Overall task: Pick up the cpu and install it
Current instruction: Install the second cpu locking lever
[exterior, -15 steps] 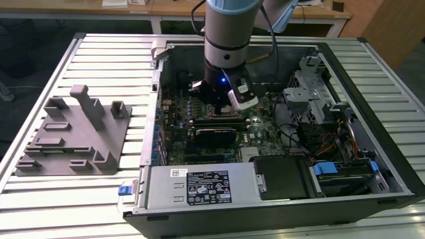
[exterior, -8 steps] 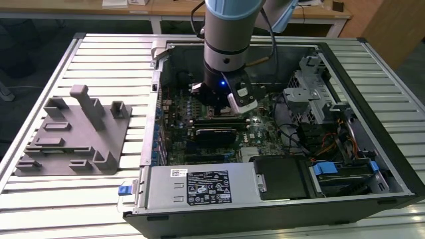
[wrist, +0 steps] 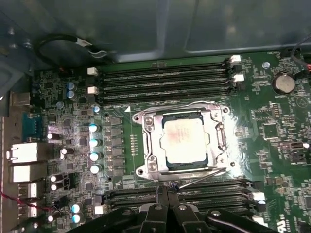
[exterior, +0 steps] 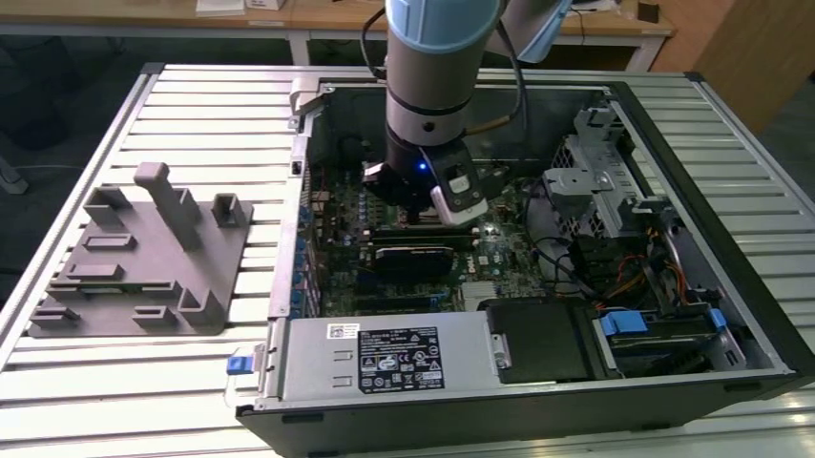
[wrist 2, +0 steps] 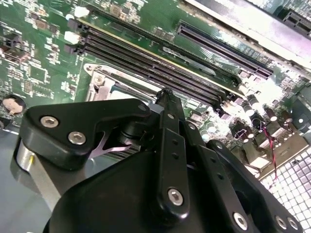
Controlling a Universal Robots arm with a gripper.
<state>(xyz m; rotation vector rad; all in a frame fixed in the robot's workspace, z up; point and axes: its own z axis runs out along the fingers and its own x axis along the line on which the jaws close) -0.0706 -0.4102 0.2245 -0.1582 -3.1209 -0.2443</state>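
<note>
Our pincer (wrist: 165,206) hovered with fingers pressed together, gripping nothing, just beside the cpu (wrist: 183,141); we judged the chip seated in its socket frame (wrist: 146,145).

One cpu (wrist: 183,141) sits in one metal socket frame (wrist: 147,141) — four memory slots (wrist: 163,81) run on one side of it. One computer case (exterior: 713,248), one grey fixture (exterior: 140,277), one arm (exterior: 433,67) — one hand (wrist: 166,206).
</note>
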